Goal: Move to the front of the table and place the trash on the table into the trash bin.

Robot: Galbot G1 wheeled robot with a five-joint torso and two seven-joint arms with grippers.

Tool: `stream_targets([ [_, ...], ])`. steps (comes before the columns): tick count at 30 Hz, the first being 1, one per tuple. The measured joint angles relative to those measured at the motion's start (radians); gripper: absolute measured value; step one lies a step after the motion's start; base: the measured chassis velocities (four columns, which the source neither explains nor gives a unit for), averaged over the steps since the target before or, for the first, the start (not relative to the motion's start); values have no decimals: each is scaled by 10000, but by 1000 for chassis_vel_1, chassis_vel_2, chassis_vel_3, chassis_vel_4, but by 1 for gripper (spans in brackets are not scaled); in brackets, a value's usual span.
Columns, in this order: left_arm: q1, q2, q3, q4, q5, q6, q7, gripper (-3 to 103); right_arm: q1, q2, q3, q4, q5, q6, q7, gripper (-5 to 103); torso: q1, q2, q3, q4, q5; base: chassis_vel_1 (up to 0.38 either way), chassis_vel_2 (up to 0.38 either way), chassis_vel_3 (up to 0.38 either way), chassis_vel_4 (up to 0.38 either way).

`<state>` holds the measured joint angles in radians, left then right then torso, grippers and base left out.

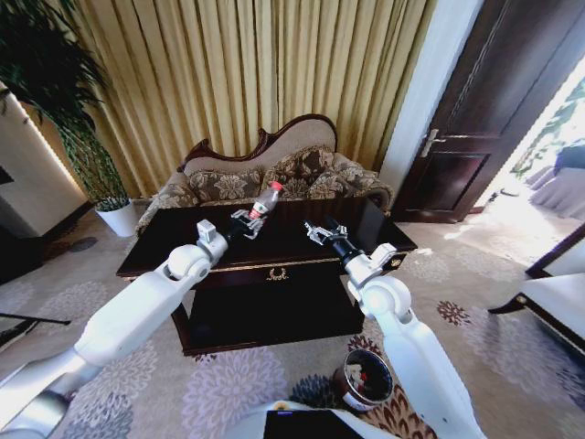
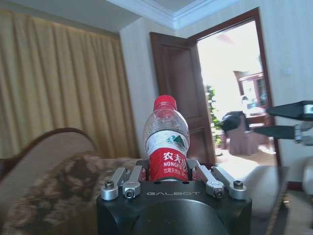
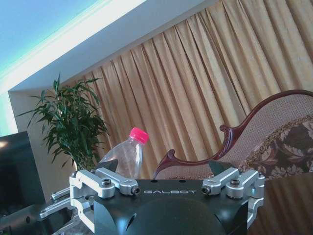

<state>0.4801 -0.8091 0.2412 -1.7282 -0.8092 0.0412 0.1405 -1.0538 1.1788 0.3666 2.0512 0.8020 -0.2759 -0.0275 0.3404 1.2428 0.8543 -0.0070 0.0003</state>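
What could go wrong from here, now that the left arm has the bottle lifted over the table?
The left gripper holds the bottle low on its label, with most of the body above the jaws, so it may tip or slip during a swing. The trash bin sits on the floor by the robot's right side, so the carry could cross the right gripper, which hovers open over the table.

White arms, black GALBOT-marked wrists, silver screwed linkages.
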Motion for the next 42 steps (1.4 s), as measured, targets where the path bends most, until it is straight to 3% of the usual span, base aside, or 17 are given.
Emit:
stream_targets([
  [13, -734, 15, 715, -59, -303, -226, 765, 36, -258, -65, -107, -157, 223, -185, -201, 100, 0, 0, 0, 0, 1, 0, 0, 0, 0],
  [25, -751, 326, 751, -575, -494, -184, 763, 36, 552, -28, -124, -138, 910, -390, -107, 100, 0, 0, 0, 1, -1, 0, 0, 0, 0],
  [42, -720, 477, 705, -871, -676, -131, 740, 36, 451, 110, -483, 221, 815, -515, -156, 100, 0, 0, -1, 0, -1, 0, 0, 0, 0],
])
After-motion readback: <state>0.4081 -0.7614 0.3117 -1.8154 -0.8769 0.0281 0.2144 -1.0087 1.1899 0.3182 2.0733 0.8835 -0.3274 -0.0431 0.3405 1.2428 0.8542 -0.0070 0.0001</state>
